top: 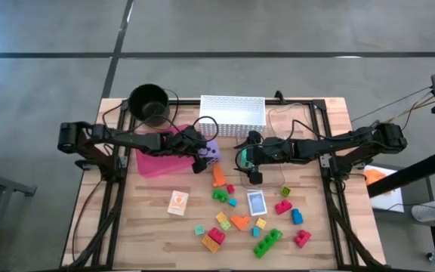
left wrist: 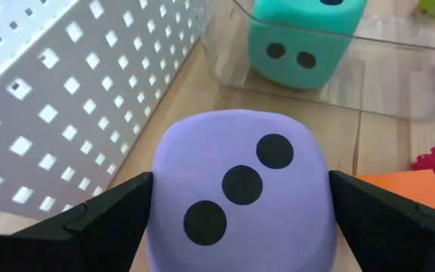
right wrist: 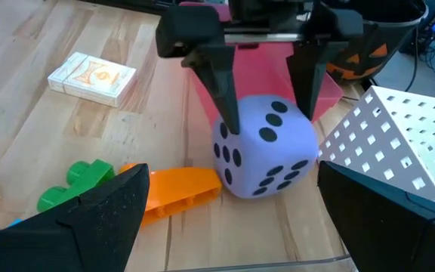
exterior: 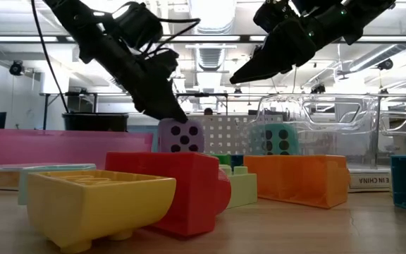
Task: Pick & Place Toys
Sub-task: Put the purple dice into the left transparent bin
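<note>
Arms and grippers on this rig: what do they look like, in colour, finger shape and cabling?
Both arms are black and jointed, with loose black cables looping along them. The left gripper has two slim black fingers that taper to narrow tips. The right gripper is black too, with a small green light glowing near its wrist.

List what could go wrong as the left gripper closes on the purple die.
1. The left gripper stands open astride the purple die, high on its sides; the rounded die may squirt out as the fingers close.
2. The white basket is right beside the die, so a finger could catch its wall.
3. The orange block lies close against the die and may get dragged along when it lifts.
</note>
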Robot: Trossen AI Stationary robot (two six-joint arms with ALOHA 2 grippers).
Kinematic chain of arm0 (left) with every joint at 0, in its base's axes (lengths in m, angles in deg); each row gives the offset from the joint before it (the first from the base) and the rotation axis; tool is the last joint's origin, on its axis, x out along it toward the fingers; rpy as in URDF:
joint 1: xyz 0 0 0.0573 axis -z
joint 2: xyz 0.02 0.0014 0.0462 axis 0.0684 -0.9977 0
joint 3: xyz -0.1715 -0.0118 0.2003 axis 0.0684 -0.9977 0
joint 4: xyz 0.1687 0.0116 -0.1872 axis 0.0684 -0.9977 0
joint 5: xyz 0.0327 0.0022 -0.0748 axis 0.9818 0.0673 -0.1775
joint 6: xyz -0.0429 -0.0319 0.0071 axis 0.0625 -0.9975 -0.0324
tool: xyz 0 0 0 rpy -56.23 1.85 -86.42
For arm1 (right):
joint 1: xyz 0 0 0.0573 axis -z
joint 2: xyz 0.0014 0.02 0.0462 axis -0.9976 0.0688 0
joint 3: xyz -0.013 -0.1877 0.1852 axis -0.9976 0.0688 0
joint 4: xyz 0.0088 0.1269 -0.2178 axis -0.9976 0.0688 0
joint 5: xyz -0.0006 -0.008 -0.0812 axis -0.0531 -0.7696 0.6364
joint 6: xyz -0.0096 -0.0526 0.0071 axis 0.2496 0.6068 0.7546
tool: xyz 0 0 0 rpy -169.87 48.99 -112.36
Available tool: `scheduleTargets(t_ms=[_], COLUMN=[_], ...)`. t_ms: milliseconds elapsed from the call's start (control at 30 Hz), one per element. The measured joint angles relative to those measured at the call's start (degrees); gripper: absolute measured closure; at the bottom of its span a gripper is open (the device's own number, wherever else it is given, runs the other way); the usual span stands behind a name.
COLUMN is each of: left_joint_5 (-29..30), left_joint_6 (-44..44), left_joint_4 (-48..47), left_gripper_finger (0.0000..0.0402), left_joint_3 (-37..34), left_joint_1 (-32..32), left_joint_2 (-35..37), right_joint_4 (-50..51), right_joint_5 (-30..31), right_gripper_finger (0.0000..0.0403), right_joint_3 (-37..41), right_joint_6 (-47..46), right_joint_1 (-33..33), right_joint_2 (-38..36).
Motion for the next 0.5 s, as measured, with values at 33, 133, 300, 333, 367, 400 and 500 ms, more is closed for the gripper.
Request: scheduleTargets(t_ms=[33,133,300,333,367,400,500], left_joint_5=[0.0,0.0,-0.3,-0.4,-0.4,-0.4,-0.4], left_joint_6=[0.0,0.0,0.2,0.2,0.2,0.2,0.4], left_joint_4=[0.1,0.5,2.8,2.9,2.8,2.8,3.1], left_gripper_finger=[0.0015,0.0015,0.0015,0.0015,0.0015,0.0015,0.0015], left_joint_3=[0.0,0.0,0.3,0.5,0.9,1.6,4.0], left_joint_1=[0.0,0.1,0.2,0.2,0.3,0.5,1.1], left_joint_2=[0.2,1.2,2.4,2.7,2.9,2.9,3.0], right_joint_4=[0.0,0.3,3.3,4.4,5.8,8.1,15.2], right_joint_5=[0.0,0.0,0.0,0.0,0.0,0.0,0.0], right_gripper_finger=[0.0025,0.0025,0.0025,0.0025,0.0025,0.0025,0.0025], right_joint_3=[0.0,0.0,0.0,0.0,-0.1,-0.3,-1.5], right_joint_6=[0.0,0.0,0.2,0.2,0.2,0.2,-0.1], right_joint_1=[0.0,0.0,0.0,0.0,0.0,0.0,0.0], right_joint_2=[0.0,-0.1,-3.3,-4.4,-5.7,-7.2,-11.7])
